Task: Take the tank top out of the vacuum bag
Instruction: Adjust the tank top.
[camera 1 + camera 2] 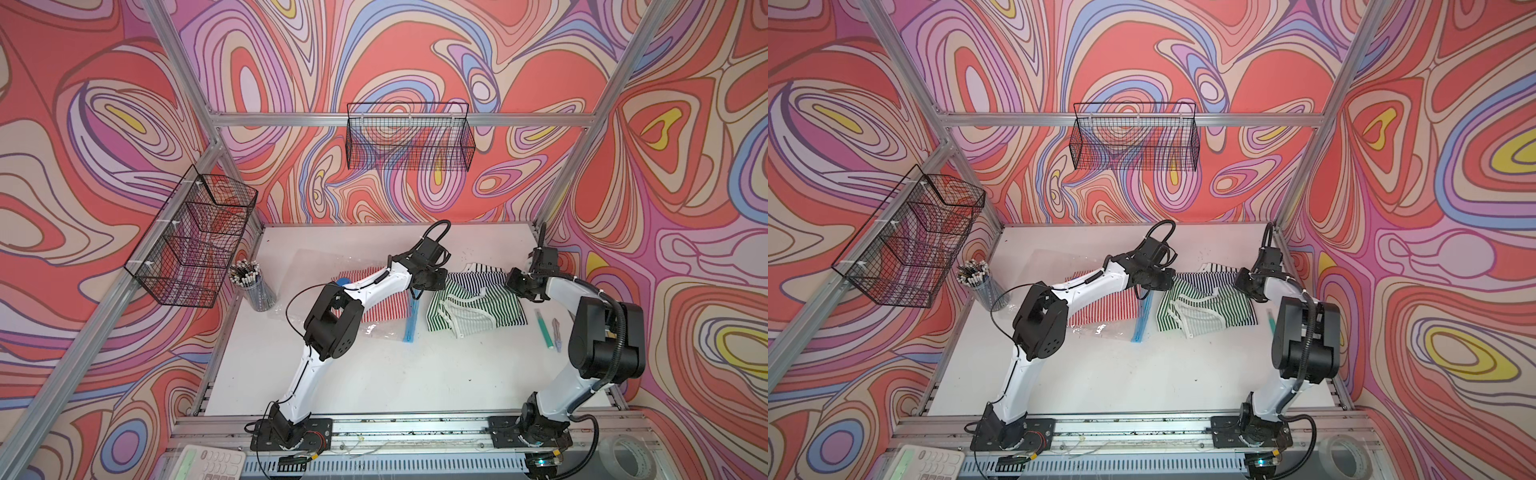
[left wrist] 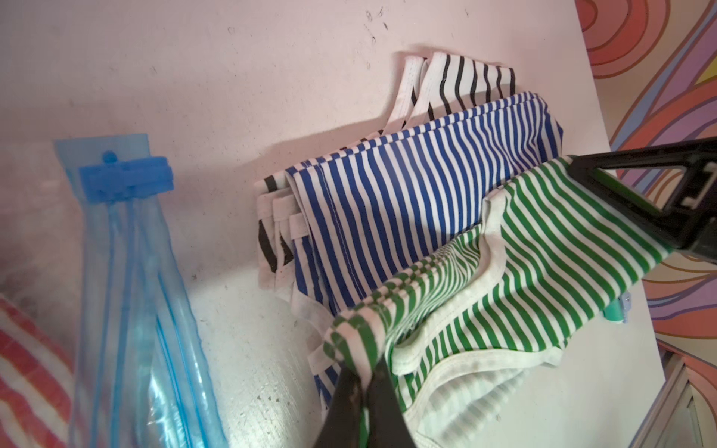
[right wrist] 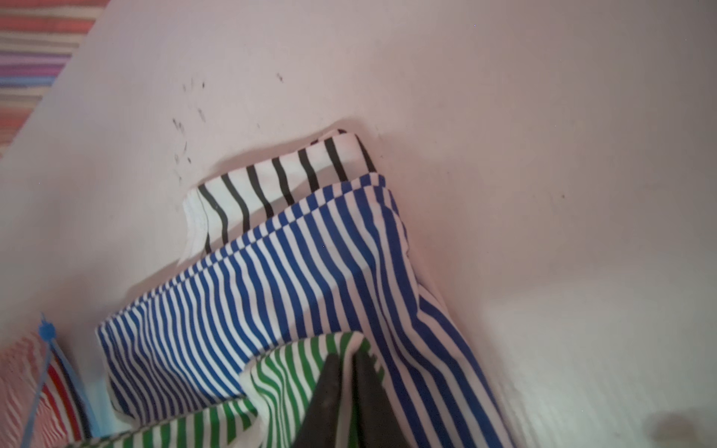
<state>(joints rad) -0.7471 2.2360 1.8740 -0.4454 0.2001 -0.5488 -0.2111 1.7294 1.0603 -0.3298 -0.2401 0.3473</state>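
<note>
**Status.** The bag (image 1: 320,266) lies flat on the table (image 1: 374,374), just left of centre in both top views. Its zip strip (image 1: 409,328) runs along the edge that faces frame right. A red top (image 1: 386,309) shows through the clear plastic, inside the bag.

Three tops lie outside the bag, just right of the zip strip. A green top (image 1: 465,307) is uppermost, over a blue top (image 2: 407,186), which is over a black top (image 2: 465,77). The left wrist view shows bare table between this pile and the bag.

**End effectors.** The left gripper (image 2: 362,372) is clenched on a bunched fold of the green top, at the end nearer the bag. The right gripper (image 3: 348,358) is clenched on the same top at its far end. The fabric spans between the two grips.

**Progress.** The green top is fully clear of the bag, so its extraction appears complete. What is left for it is probably to lay it down and release. The red top is not yet extracted. Whether the zip is open cannot be told.
</note>
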